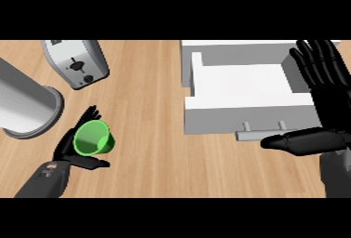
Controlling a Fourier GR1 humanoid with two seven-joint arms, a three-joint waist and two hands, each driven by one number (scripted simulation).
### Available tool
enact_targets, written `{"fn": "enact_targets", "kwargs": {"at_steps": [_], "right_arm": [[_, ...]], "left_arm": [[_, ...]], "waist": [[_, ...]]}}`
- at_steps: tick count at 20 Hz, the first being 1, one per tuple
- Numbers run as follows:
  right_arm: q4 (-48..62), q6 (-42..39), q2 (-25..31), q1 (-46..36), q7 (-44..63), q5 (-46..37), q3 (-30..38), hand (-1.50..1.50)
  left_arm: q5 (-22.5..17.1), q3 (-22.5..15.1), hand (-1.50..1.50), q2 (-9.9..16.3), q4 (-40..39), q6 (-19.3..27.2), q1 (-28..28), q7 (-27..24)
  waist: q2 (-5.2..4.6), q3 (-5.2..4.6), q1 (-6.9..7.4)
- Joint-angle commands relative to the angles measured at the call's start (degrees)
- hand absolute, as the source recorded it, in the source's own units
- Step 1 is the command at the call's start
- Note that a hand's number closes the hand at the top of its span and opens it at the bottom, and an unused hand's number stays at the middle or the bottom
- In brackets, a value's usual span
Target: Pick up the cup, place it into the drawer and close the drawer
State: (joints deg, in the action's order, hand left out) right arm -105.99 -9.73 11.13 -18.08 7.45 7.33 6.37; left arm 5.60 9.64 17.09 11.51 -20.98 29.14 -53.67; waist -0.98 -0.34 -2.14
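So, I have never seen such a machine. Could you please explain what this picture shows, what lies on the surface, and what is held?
The one picture looks steeply down from the robot's head onto a wooden counter. Two grey forearms with black hands come in from below. The left hand is open around a green cup. The right hand is open, fingers straight, beside the open white drawer. Its grey handle faces the robot. At the upper left stand a toaster and a grey metal cylinder.

Toaster (77,62) beside grey cylinder (26,104)
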Motion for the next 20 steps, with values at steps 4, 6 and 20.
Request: {"fn": "enact_targets", "kwargs": {"at_steps": [4,6,20], "right_arm": [[-1.31,0.19,0.29,0.21,0.62,-1.11,-0.64,-1.50],[1.59,0.15,0.27,-1.82,0.43,-0.02,0.35,-1.50],[0.26,-1.22,1.52,-0.08,0.79,0.86,1.19,-1.50]], "left_arm": [[0.48,-0.38,-1.50,-0.29,-1.36,-7.24,-0.10,-7.13],[0.51,-0.88,-1.50,-2.58,-1.04,-8.38,1.81,-5.24],[-2.25,3.40,1.50,-5.78,4.79,8.15,-0.20,-17.06]], "waist": [[0.02,-0.05,-0.37],[0.00,0.00,0.05],[0.10,0.01,0.23]]}}
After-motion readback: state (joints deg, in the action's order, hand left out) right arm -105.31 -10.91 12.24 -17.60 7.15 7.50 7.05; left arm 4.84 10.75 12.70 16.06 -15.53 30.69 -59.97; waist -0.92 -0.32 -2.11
